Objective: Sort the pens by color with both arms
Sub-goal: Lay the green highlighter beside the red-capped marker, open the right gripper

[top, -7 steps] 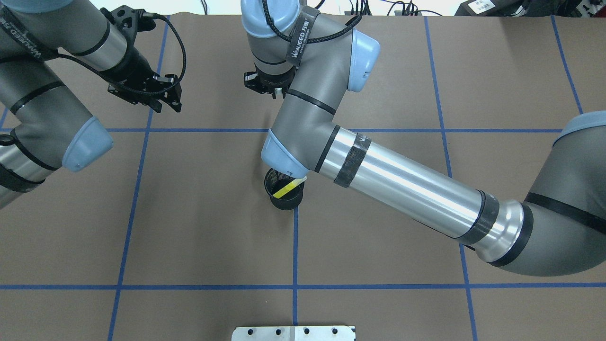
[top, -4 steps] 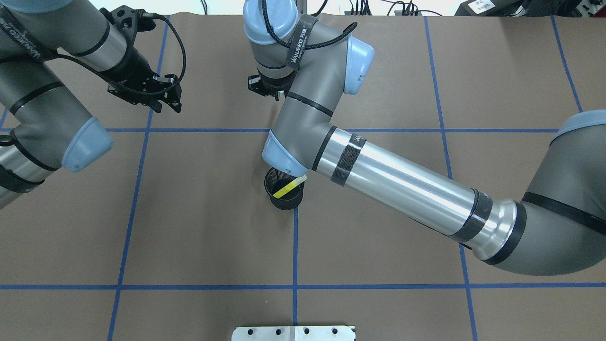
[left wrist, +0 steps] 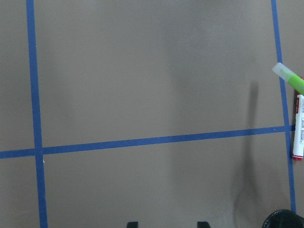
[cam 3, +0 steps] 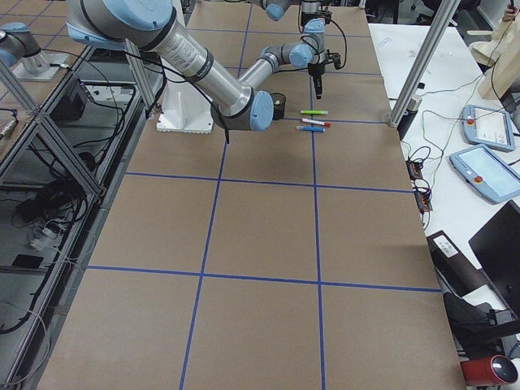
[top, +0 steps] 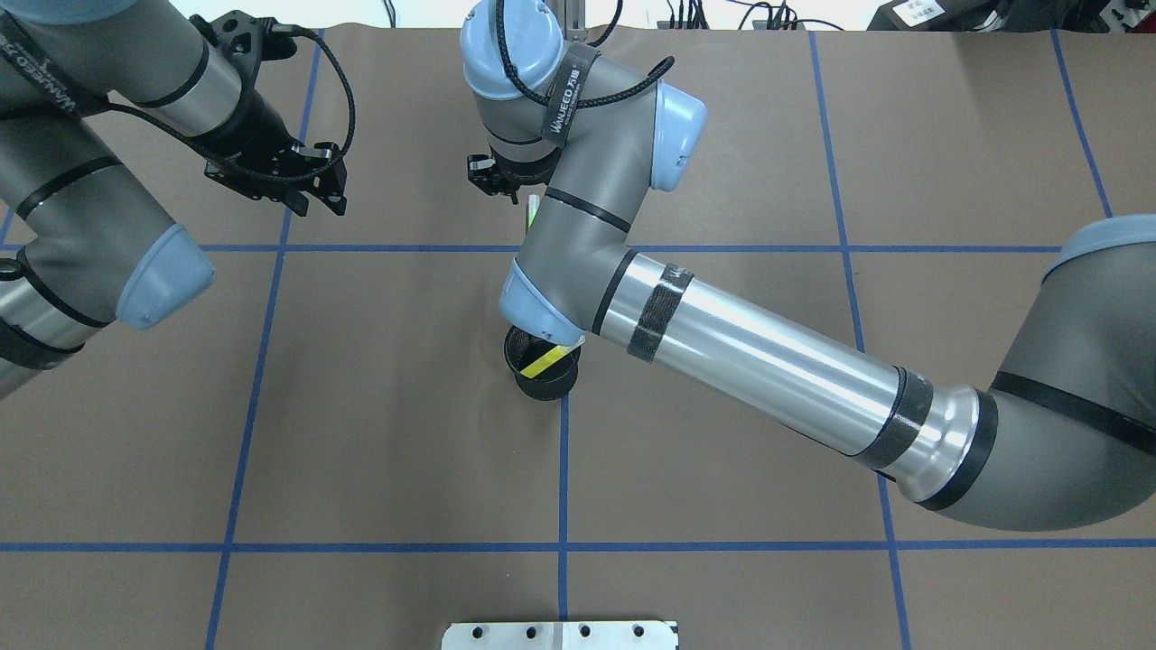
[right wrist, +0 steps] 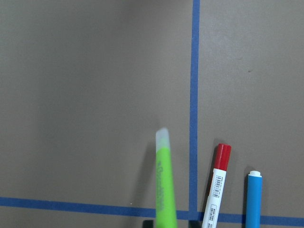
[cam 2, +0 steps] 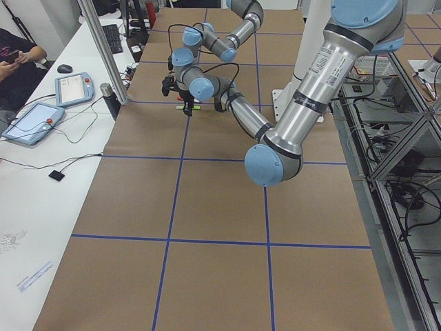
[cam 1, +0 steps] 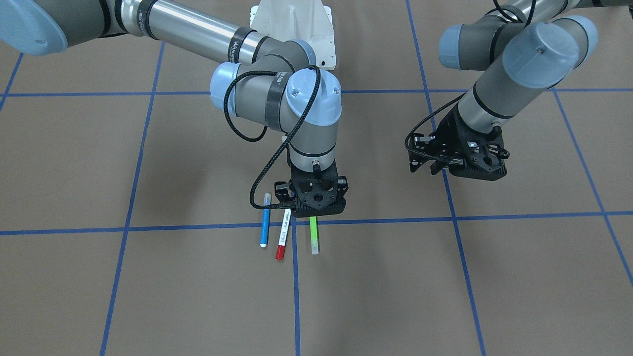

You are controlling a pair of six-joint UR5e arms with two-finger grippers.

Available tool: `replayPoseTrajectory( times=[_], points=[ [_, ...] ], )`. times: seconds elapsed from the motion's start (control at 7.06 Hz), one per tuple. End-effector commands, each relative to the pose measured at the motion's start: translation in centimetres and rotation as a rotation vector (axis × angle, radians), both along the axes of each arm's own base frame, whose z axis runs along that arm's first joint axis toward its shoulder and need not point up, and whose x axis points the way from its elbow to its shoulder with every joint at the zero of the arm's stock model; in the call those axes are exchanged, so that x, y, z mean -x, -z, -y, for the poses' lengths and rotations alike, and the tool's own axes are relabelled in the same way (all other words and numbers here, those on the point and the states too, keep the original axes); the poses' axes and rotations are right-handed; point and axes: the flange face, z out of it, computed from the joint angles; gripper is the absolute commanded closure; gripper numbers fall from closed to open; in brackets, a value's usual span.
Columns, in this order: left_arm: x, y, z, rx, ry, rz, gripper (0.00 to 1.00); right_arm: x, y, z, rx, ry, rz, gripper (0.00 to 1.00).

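Right end effector [cam 1: 314, 213] — opening, left arm [cam 1: 494, 99] aloft

In the overhead view, a black strap [top: 564, 90] around the right arm [top: 768, 361], near the top centre of the frame, reads "WANEED" in white letters, followed by smaller characters that cannot be made out. A second strap [top: 41, 77] on the left arm [top: 81, 208], in the upper left corner, carries the same word. In the right wrist view, at the lower right, the white-barrelled red pen [right wrist: 216, 185] bears a barcode label with print too small to read, and the green highlighter [right wrist: 164, 185] beside it has blurred lettering along its barrel.
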Motion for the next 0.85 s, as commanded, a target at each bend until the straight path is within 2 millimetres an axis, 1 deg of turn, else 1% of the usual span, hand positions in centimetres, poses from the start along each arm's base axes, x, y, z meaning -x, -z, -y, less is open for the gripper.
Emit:
replayPoseTrajectory(
  times=[0.0,0.14,0.28,0.42,0.57,0.71],
  points=[
    [-0.3,0.6,0.0,0.010,0.000,0.003,0.48,-1.5,-0.1,-1.0,0.016,0.045,0.048,0.01],
    [-0.3,1.0,0.0,0.021,0.003,0.007,0.48,-4.9,-1.7,-1.1,0.034,0.093,0.090,0.01],
    [-0.4,1.5,0.1,0.032,0.012,0.002,0.48,-8.2,-3.5,-1.9,0.029,0.120,0.100,0.01],
    [-0.7,2.5,0.1,0.082,0.050,-0.011,0.48,-11.9,-5.1,-2.5,0.006,0.165,0.075,0.01],
    [-1.3,4.9,0.3,0.140,0.086,-0.016,0.48,-15.4,-7.2,-3.6,-0.015,0.198,0.058,0.01],
    [-2.7,6.1,-0.5,0.131,0.062,-0.019,0.48,-18.3,-9.7,-4.3,-0.039,0.215,0.048,0.01]
  ],
)
